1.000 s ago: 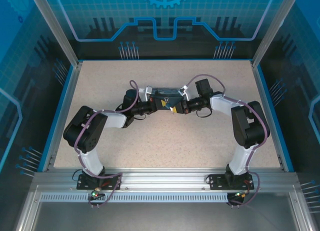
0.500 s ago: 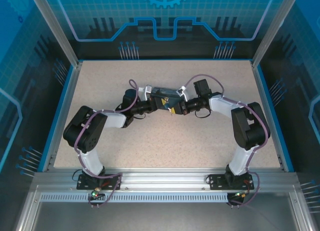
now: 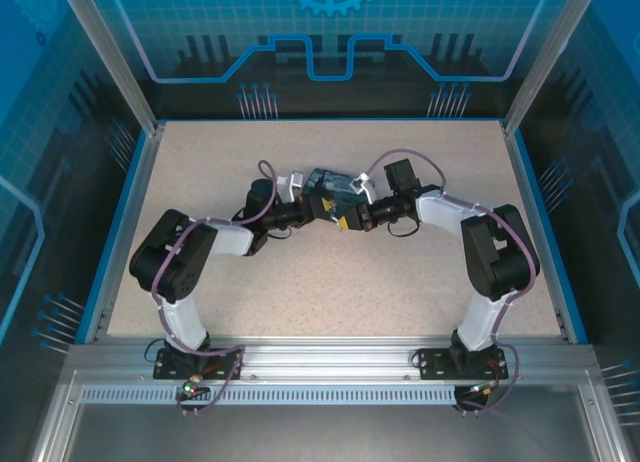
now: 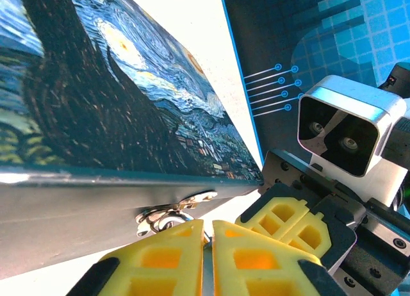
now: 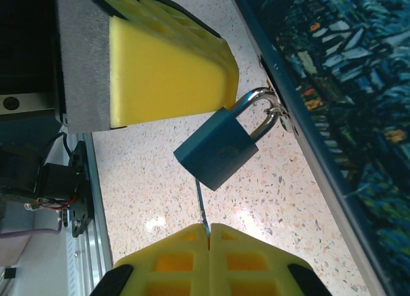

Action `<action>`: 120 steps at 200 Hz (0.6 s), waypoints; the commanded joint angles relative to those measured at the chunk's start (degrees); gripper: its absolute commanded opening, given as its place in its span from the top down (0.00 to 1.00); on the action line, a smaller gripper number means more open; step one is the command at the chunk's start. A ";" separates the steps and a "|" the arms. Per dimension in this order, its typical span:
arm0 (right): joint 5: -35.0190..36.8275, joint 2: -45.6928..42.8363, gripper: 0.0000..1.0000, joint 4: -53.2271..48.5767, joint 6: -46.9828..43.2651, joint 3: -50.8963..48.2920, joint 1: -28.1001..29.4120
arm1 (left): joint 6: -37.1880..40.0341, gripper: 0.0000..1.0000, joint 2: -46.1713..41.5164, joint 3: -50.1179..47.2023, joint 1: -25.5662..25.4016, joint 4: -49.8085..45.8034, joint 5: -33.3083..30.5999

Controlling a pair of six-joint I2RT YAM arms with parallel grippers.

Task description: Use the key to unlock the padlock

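1. The step in hand looks like seating and turning the key. The right gripper should keep the blade in line with the lock's long axis, push it fully home, then twist about that axis. A sideways pull would likely bend the thin blade or swing the lock away.
2. The padlock hangs loose on its shackle, so it needs bracing from the left gripper against the twist.
3. Right fingers: pressed together on the key's near end. Its far end meets the lock's bottom edge; how deep it sits, I cannot tell.
4. Left fingers: almost together, a thin slit between the pads. They are just below the hasp, and in the right wrist view one pad touches the shackle. Whether they pinch it, I cannot tell.
5. The padlock, a teal body with a silver shackle, hangs from the hasp on the painted box, above the speckled table.
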 commanded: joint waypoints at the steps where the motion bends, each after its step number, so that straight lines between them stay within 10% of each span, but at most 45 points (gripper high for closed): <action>1: 0.08 0.28 1.00 0.73 0.24 0.84 0.71 | -0.08 0.88 0.39 -1.23 -0.25 2.42 1.36; 120: 3.72 4.95 1.00 -0.34 -0.78 0.23 2.19 | 0.43 0.53 3.23 -4.22 -0.27 1.87 -0.71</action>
